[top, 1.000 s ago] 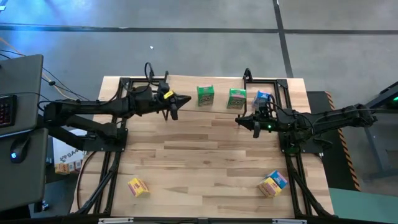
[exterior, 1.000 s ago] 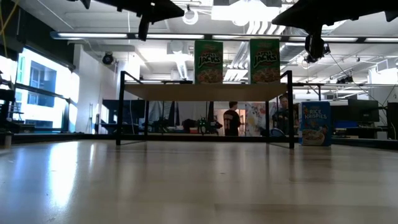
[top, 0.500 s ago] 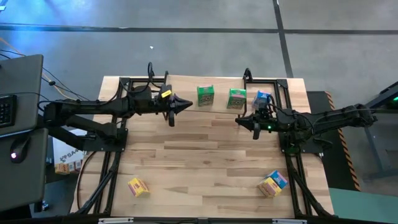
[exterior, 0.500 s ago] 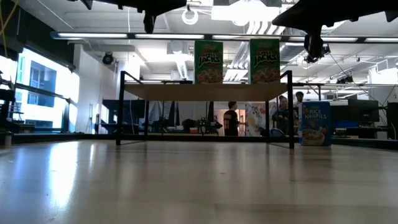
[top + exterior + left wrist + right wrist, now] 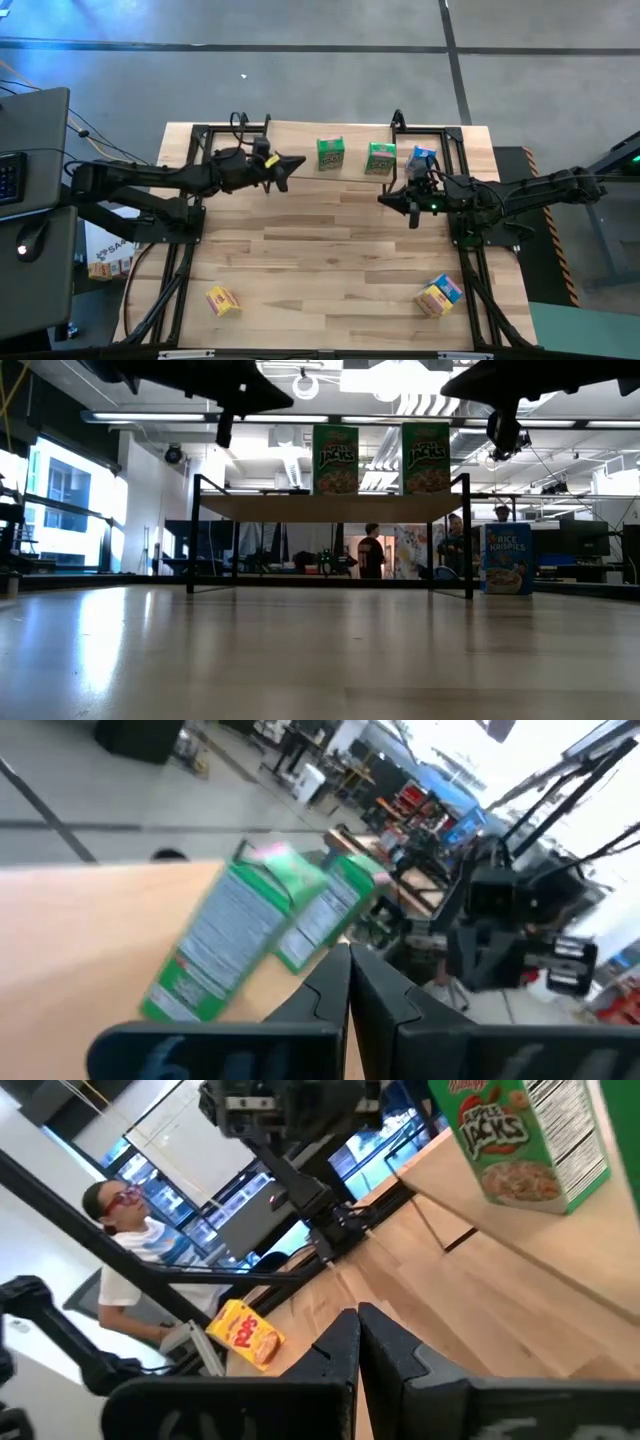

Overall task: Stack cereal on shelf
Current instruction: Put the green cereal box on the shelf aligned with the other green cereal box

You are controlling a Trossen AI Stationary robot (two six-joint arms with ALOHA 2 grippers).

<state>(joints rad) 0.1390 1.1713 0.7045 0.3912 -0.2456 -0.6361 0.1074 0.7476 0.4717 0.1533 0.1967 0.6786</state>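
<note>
1. My left gripper (image 5: 296, 161) hovers clenched, left of two green cardboard cereal boxes (image 5: 331, 154) on the light wood plank shelf (image 5: 355, 134).
2. My right gripper (image 5: 385, 197) hovers clenched, near a blue cereal box (image 5: 422, 158).

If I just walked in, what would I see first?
Probably the two green cereal boxes standing side by side on the shelf at the table's far edge, with a blue box just off its right end. The left tool and right tool hang nearby, both shut and empty, while three more boxes lie near the front.
</note>
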